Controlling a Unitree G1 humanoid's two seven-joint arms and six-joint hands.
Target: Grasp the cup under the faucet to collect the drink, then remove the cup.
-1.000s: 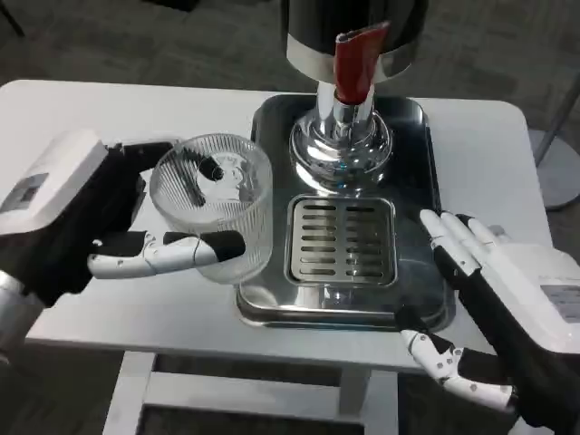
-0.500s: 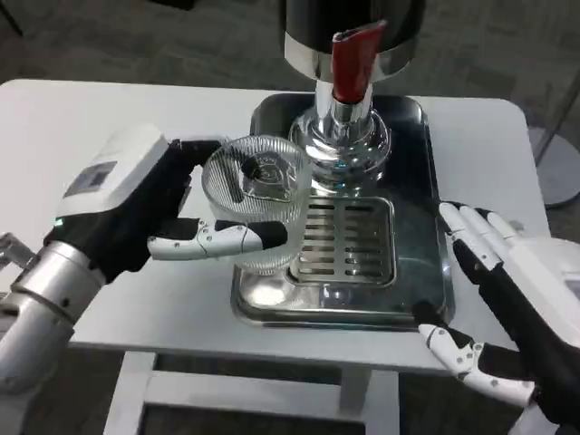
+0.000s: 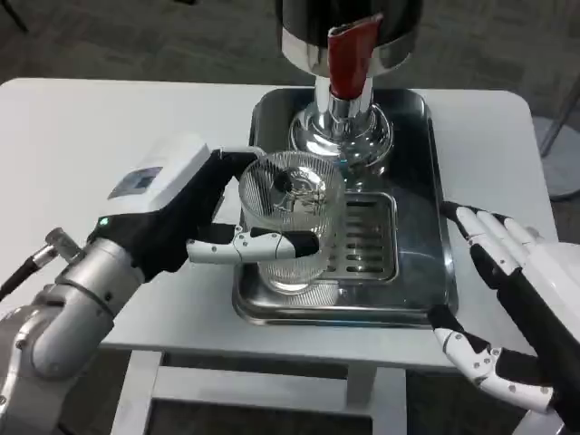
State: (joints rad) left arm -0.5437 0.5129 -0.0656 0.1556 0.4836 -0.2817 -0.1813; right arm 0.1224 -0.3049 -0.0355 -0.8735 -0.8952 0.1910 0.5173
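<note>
My left hand [image 3: 186, 217] grips a clear ribbed cup [image 3: 292, 217] from its left side, fingers wrapped around the wall. The cup stands upright over the left part of the slotted drip grate [image 3: 367, 237], in front of and slightly left of the dispenser. The faucet's red lever [image 3: 351, 59] and chrome spout base [image 3: 343, 136] rise just behind the cup. The cup looks empty. My right hand [image 3: 512, 304] hovers open at the tray's right front corner, fingers spread, holding nothing.
The steel drip tray [image 3: 426, 163] sits in the middle of the white table [image 3: 109, 136]. The table's front edge runs just below the tray. A grey floor lies beyond the table's far edge.
My left hand has carried the cup rightward from beside the tray onto the drip grate, nearer the faucet. My right hand has drifted slightly right and stayed open.
</note>
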